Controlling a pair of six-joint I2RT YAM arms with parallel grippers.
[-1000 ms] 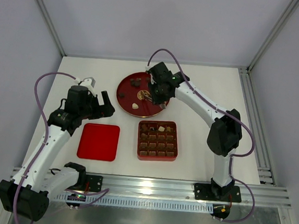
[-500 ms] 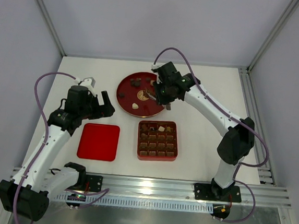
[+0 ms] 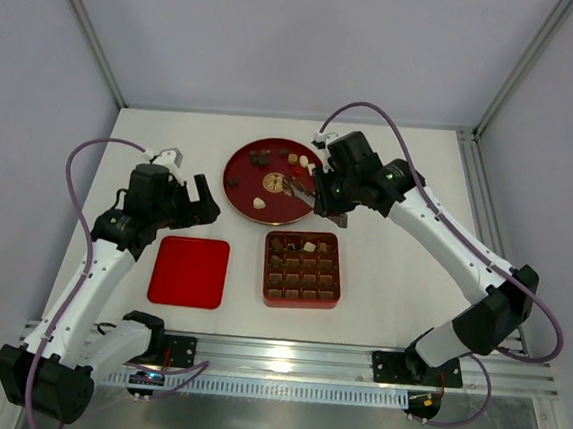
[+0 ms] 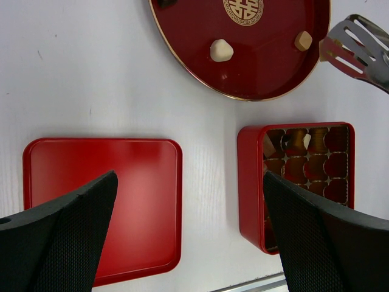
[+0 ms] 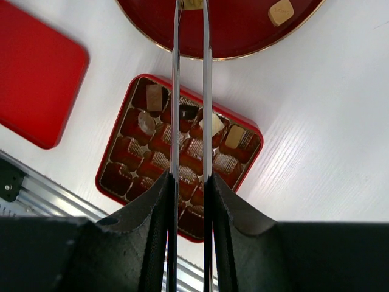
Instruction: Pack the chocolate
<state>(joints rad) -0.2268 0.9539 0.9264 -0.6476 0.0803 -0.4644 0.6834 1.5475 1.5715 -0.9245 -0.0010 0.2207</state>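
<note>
The chocolate (image 4: 221, 50) is lying as small pieces, cream-white, light brown and dark brown, rounded or cube-like, on the round red plate (image 4: 267, 67) toward the far middle of the worktop. A few are sitting in the far row of the red box (image 4: 249, 182). The right gripper (image 5: 189, 182) is clamping metal tongs (image 5: 176, 91). A light brown piece is showing between their tips, though whether it is gripped I cannot tell. The left gripper (image 4: 188, 176) is hovering, fingers wide apart, above the red lid (image 4: 103, 207) toward the left edge.

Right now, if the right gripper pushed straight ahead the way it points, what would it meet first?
The right gripper grips tongs aimed at the red plate. A light-brown chocolate sits at their tips, so that likely comes first, then the plate; height is unclear.
</note>
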